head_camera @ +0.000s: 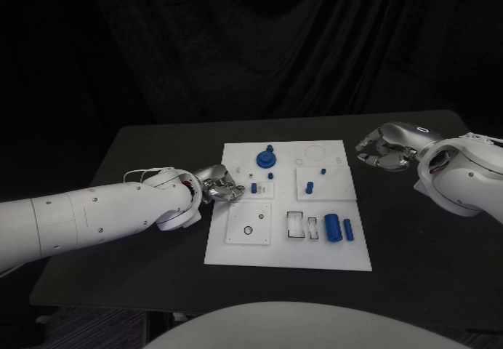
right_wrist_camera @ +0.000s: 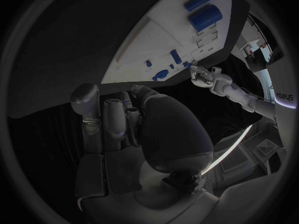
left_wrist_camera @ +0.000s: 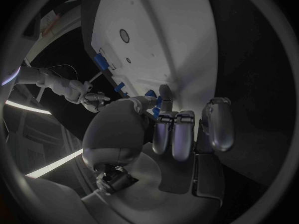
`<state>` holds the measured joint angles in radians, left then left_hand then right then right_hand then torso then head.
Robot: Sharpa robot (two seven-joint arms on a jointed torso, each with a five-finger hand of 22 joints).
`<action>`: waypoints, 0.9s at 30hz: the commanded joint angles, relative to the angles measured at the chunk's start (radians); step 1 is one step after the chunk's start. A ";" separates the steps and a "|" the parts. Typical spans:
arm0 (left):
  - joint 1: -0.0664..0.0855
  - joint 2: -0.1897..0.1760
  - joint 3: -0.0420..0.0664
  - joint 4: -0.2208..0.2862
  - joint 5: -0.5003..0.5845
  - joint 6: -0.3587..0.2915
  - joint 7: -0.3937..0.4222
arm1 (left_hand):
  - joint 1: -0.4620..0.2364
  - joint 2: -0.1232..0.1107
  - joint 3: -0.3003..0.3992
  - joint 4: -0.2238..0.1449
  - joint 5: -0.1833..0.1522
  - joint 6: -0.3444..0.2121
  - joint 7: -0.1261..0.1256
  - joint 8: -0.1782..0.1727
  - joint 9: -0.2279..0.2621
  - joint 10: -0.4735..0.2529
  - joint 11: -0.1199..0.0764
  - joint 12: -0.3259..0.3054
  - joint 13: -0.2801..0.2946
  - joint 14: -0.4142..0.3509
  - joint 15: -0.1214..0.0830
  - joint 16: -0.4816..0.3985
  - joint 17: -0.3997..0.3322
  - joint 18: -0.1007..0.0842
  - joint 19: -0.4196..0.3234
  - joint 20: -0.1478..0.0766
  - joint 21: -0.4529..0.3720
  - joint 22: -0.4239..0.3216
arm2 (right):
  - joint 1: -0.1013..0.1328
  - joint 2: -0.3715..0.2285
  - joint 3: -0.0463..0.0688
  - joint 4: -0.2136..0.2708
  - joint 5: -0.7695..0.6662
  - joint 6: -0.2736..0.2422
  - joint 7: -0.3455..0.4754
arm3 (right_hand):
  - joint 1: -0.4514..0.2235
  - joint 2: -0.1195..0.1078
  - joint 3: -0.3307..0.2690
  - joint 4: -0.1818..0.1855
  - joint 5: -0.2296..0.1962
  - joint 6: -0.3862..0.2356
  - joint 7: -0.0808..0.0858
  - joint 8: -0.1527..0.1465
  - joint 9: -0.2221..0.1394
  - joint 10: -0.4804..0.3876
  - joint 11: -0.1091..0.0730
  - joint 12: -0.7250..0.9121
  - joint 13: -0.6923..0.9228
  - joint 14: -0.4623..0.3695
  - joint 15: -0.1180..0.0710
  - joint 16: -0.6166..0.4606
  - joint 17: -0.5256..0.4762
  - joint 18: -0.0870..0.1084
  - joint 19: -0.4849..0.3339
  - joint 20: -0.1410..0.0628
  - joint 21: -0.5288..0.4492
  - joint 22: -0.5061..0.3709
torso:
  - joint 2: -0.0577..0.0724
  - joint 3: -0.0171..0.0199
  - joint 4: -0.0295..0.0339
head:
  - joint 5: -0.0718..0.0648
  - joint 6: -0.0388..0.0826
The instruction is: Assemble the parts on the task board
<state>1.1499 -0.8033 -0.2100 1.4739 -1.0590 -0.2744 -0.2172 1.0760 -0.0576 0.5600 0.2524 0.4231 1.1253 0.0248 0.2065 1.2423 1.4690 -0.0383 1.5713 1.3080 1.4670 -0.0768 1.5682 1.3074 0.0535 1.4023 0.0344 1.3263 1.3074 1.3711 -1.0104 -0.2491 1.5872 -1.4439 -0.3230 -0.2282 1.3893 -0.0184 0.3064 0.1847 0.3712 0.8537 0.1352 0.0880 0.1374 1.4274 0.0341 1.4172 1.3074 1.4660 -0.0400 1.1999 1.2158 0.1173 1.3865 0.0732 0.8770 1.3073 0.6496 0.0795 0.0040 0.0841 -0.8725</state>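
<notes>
Fingers (head_camera: 224, 190) at task board (head_camera: 346, 254) edge, black table (head_camera: 419, 247).

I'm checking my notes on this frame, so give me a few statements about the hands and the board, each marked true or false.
1. The left hand is at the task board's left edge. True.
2. The right hand holds a blue part. False: it is off the board's right edge, fingers curled in, holding nothing.
3. Two blue cylinders lie side by side on the board's near right part. True.
4. The round blue part lies on the bare table. False: it is on the board's far part.
</notes>
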 commanded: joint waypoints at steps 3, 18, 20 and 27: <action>-0.003 0.002 -0.003 0.000 0.009 0.022 -0.018 | 0.002 -0.009 -0.022 0.004 -0.024 -0.011 -0.003 -0.004 -0.003 0.098 -0.001 -0.006 0.260 0.104 0.000 0.003 0.263 0.010 -0.009 0.002 -0.009 0.179 | -0.004 -0.001 0.001 0.000 -0.003 0.005 -0.016 | -0.003 -0.005 0.005 0.002 0.006 -0.005 0.000 -0.002 -0.001 -0.006 -0.001 -0.003 0.104 0.014 0.002 -0.006 -0.002 0.006 -0.007 -0.004 -0.003 0.042 | -0.001 -0.0007 -0.0008 | 0.002 0.000; -0.003 0.003 -0.003 -0.008 -0.006 0.015 -0.044 | -0.096 0.018 -0.237 0.040 -0.223 -0.053 0.018 -0.047 -0.032 0.096 0.018 -0.009 0.259 0.104 0.016 0.003 0.263 0.010 -0.010 0.017 -0.012 0.179 | -0.006 -0.001 0.001 0.000 -0.003 0.005 -0.016 | -0.003 -0.005 0.005 0.002 0.006 -0.005 0.000 -0.002 -0.001 -0.006 -0.001 -0.003 0.104 0.014 0.002 -0.006 -0.002 0.006 -0.007 -0.004 -0.003 0.042 | -0.001 -0.0003 0.0001 | 0.001 0.000; -0.003 0.003 -0.003 -0.009 -0.008 0.018 -0.051 | -0.099 0.019 -0.244 0.040 -0.225 -0.053 0.018 -0.047 -0.032 0.097 0.018 -0.008 0.259 0.104 0.016 0.003 0.263 0.010 -0.009 0.017 -0.011 0.179 | -0.006 -0.001 0.001 0.000 -0.003 0.005 -0.016 | -0.003 -0.005 0.005 0.002 0.006 -0.005 0.000 -0.002 -0.001 -0.006 -0.001 -0.003 0.104 0.014 0.002 -0.006 -0.002 0.006 -0.007 -0.004 -0.003 0.042 | 0.000 -0.0004 -0.0001 | 0.002 0.000; -0.004 0.003 -0.003 -0.012 -0.013 0.020 -0.068 | -0.106 0.022 -0.259 0.040 -0.230 -0.054 0.018 -0.047 -0.032 0.099 0.018 -0.005 0.260 0.104 0.016 0.003 0.263 0.009 -0.007 0.018 -0.009 0.180 | -0.007 -0.001 0.001 0.000 -0.003 0.007 -0.016 | -0.004 -0.005 0.007 0.002 0.005 -0.005 -0.001 -0.002 -0.001 -0.006 -0.002 -0.004 0.104 0.014 0.000 -0.007 -0.002 0.007 -0.007 -0.005 -0.005 0.042 | 0.000 -0.0006 -0.0004 | 0.003 0.000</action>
<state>1.1503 -0.8001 -0.2082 1.4685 -1.0647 -0.2731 -0.2454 0.9797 -0.0347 0.3076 0.2922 0.1962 1.0771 0.0447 0.1624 1.2110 1.4653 -0.0276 1.5634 1.3080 1.4670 -0.0695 1.5682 1.3074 0.0536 1.3936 0.0434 1.3162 1.3074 1.3667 -1.0104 -0.2491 1.5868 -1.4438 -0.3213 -0.2290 1.3893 -0.0184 0.3063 0.1847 0.3712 0.8537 0.1352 0.0880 0.1375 1.4274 0.0341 1.4172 1.3074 1.4660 -0.0400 1.1961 1.2145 0.1173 1.3830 0.0697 0.8770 1.3081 0.6490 0.0789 0.0037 0.0867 -0.8725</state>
